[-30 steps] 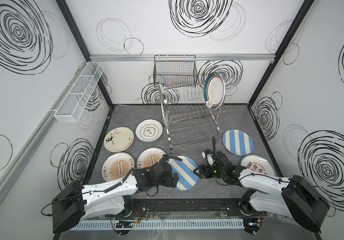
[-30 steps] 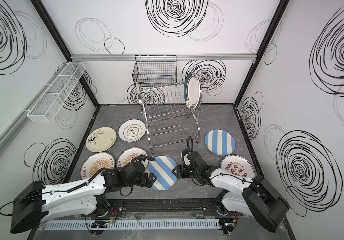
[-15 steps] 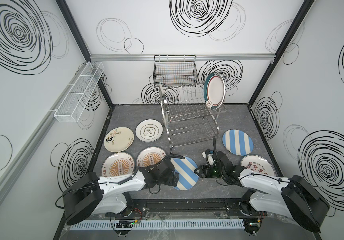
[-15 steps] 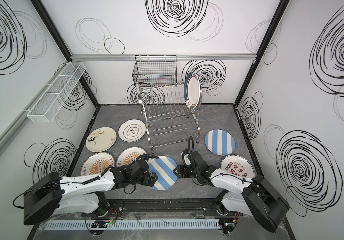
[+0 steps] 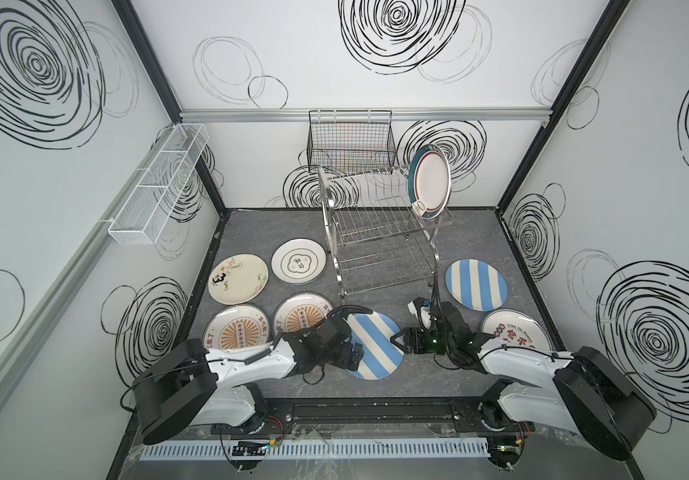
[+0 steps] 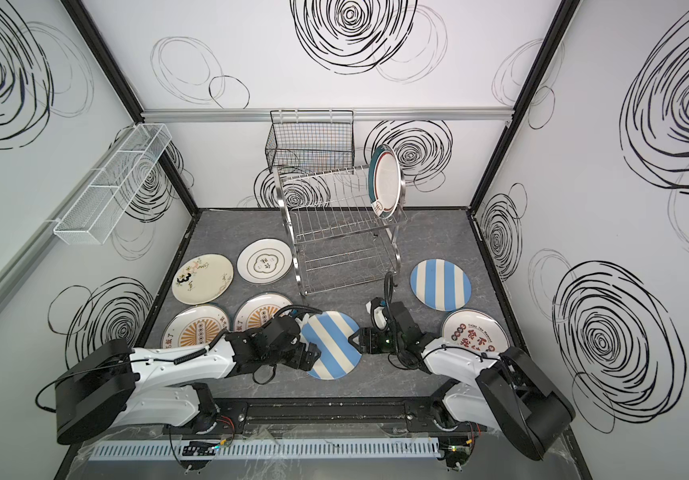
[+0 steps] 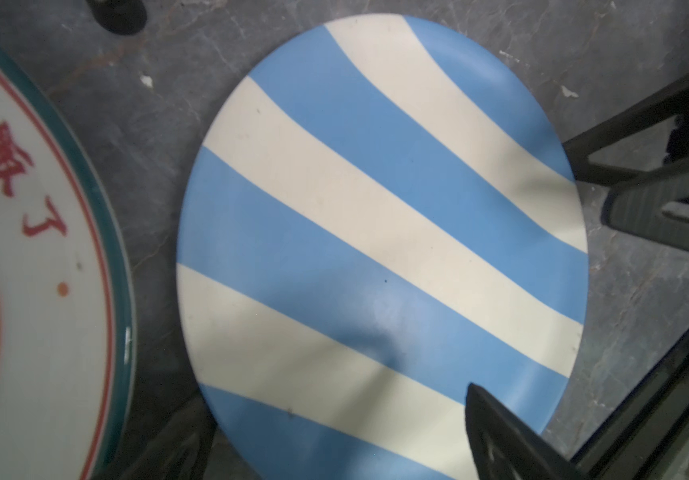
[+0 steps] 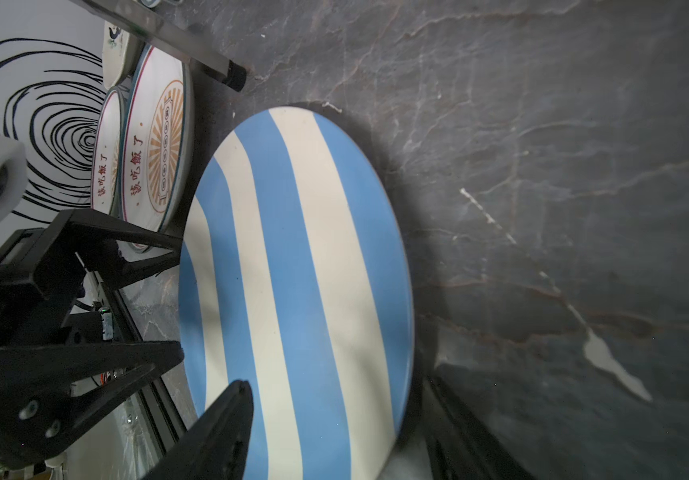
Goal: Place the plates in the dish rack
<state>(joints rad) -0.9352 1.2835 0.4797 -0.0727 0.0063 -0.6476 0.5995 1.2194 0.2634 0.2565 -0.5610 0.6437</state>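
- Blue-striped plate (image 5: 376,349) lies on the grey table (image 5: 417,388), front centre, apart from the rack (image 5: 380,249).
- My left gripper (image 5: 355,356): at its left rim, jaws spread.
- My right gripper (image 5: 397,341): at its right rim, jaws spread, one finger over the plate.
- Green-rimmed plate (image 5: 430,183) stands in the rack's top tier.
- Six other plates (image 5: 475,284) lie on the table.

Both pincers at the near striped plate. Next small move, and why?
Probably close the right pincer on the near striped plate's rim: its jaws stand open, one finger over the plate, one outside the rim. The left pincer, also open, sits at the opposite edge, so nothing grips the plate yet.
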